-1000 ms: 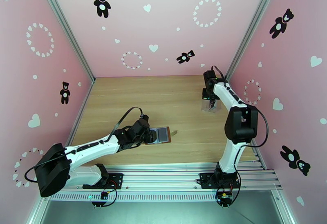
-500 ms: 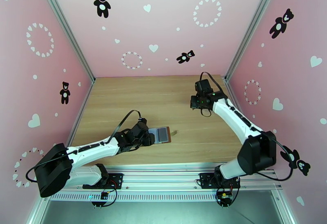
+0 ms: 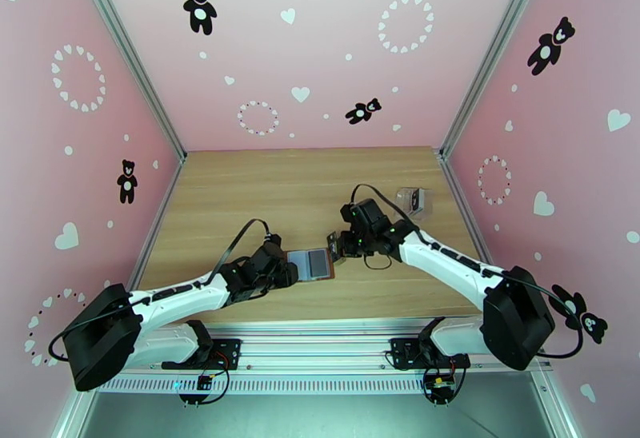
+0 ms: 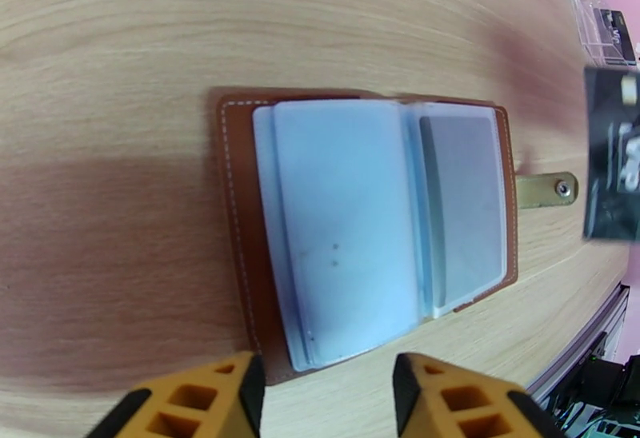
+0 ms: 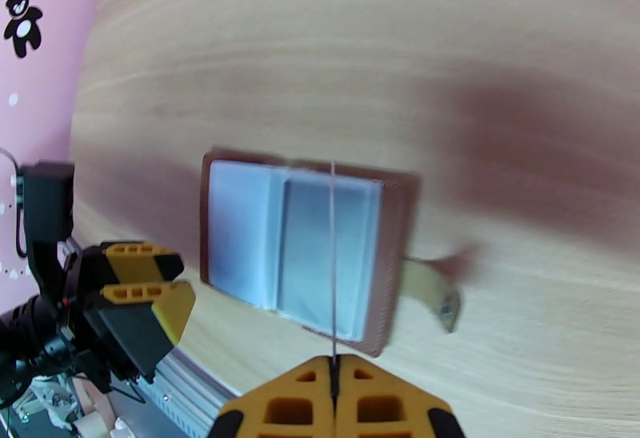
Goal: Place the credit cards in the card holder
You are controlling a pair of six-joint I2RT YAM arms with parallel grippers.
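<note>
Top external view has the right gripper (image 3: 339,245) pinched tight on 1 dark credit card (image 3: 333,243), held just above the right-hand edge of the card holder (image 3: 318,262). The holder lies opened flat on the table (image 3: 264,192), toward the front edge. From the right wrist the card reads as a thin vertical line, so it stands on edge over the right page of the greyish pockets (image 5: 308,248). The left gripper (image 4: 324,392) sits low at the holder's opposite edge with its 2 fingers about halfway apart and nothing clamped between them; the brown cover's edge lies just at their tips. A clear case (image 3: 414,201) stands well apart at the far right, with something dark inside it.

The step in hand, as I judge it, is feeding this card into a pocket. To do it well, the card needs tilting from upright toward a shallow angle so 1 short edge can find the pocket mouth. Which side that mouth faces I cannot tell from these pictures. The right pocket looks darker grey, perhaps already filled, so the paler left page may be the better target. The left fingers would do best pressing down on the cover, so the holder neither slides nor folds shut when the card pushes in. The snap tab (image 5: 436,296) sticks out beside the card's path and is worth avoiding. Entry should be slow, with release only once most of the card is under the film.
</note>
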